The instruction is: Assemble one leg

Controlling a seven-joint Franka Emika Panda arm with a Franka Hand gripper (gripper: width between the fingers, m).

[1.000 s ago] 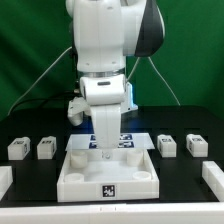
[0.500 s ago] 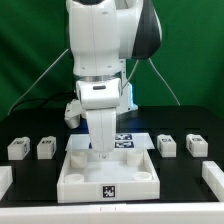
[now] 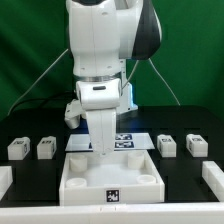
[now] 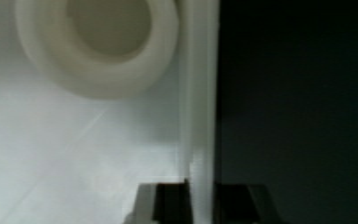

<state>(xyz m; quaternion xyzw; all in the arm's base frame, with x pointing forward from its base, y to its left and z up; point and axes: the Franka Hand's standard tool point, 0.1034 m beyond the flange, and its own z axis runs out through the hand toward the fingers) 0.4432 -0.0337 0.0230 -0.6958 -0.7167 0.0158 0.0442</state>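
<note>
Several small white legs with marker tags stand on the black table: two on the exterior view's left (image 3: 17, 148) (image 3: 46, 148) and two on its right (image 3: 167, 145) (image 3: 196, 145). My gripper (image 3: 100, 152) holds none of them. It is down at the rear rim of the large white square part (image 3: 110, 178). In the wrist view my gripper (image 4: 201, 200) has one dark finger on each side of that part's thin raised rim (image 4: 201, 100), closed against it. One round corner hole (image 4: 105, 40) shows beside the rim.
The marker board (image 3: 125, 141) lies just behind the square part, partly hidden by my arm. More white parts show at the exterior view's left edge (image 3: 4, 180) and right edge (image 3: 214, 178). A green backdrop and cables stand behind.
My arm moved toward the exterior view's left and down onto the square part's rear rim, then stayed still over the last half second. The legs have not moved.
</note>
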